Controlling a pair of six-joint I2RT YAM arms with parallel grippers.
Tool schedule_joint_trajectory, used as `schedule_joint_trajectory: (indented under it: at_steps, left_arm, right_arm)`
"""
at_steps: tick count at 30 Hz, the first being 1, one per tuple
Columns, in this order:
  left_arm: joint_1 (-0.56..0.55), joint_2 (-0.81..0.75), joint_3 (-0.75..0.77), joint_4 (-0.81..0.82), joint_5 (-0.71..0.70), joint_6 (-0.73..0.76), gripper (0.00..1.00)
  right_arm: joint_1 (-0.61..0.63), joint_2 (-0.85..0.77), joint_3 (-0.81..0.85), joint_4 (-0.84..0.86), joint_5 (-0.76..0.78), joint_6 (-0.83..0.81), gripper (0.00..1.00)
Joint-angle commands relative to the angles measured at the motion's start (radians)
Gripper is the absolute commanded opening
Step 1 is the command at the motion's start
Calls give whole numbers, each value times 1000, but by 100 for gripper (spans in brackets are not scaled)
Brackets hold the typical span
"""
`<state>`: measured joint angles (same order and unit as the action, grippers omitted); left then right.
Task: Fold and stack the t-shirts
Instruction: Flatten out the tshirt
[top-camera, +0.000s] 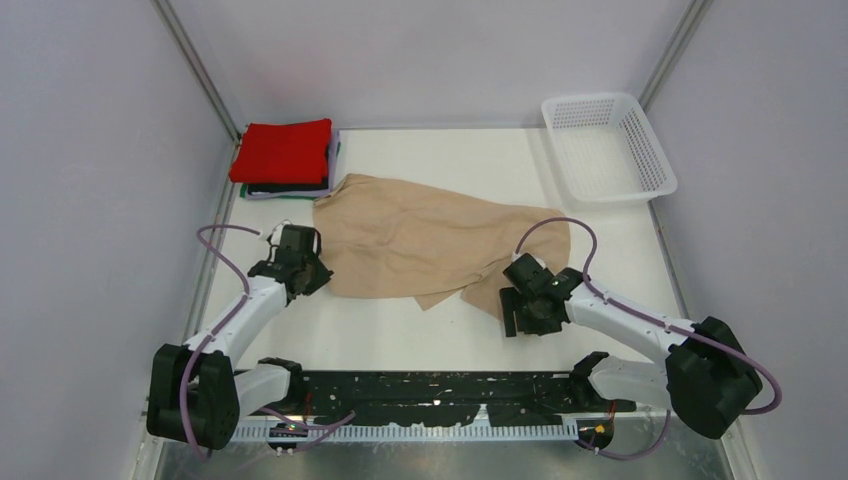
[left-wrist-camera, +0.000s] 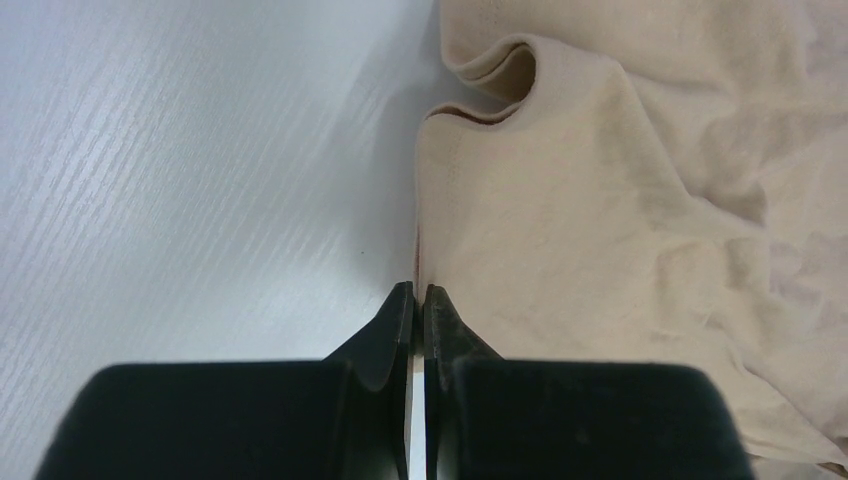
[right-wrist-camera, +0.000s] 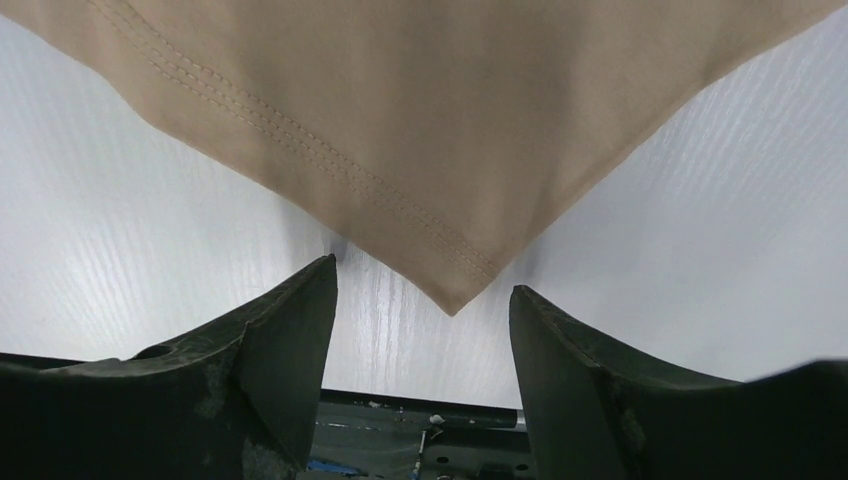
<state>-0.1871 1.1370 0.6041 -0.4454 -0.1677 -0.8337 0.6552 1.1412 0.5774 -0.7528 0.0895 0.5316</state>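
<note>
Fingers of the left gripper (left-wrist-camera: 412, 300) are pressed together, tips at the hem of the beige shirt (top-camera: 420, 240) (whether cloth is nipped cannot be told). Fingers of the right gripper (right-wrist-camera: 422, 282) are held apart, low over the table (top-camera: 400, 340). A stitched shirt corner is seen just ahead between them, clear of both. Both arms are stretched forward and angled inward: left to the shirt's left edge, right to its near right corner. That corner is covered by the right wrist in the top view. The shirt is spread crumpled mid-table. A red shirt (top-camera: 285, 150) is folded atop a stack (top-camera: 288, 187) at far left, its lower layers barely visible.
</note>
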Motion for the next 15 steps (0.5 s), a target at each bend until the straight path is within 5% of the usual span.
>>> schedule_joint_trajectory:
  at_steps: [1, 15]
  left_arm:
    - [3, -28, -4, 4, -14, 10, 0]
    - [3, -29, -7, -2, -52, 16, 0]
  right_arm:
    - [6, 42, -9, 71, 36, -5, 68]
    - [-6, 114, 9, 125, 164, 2, 33]
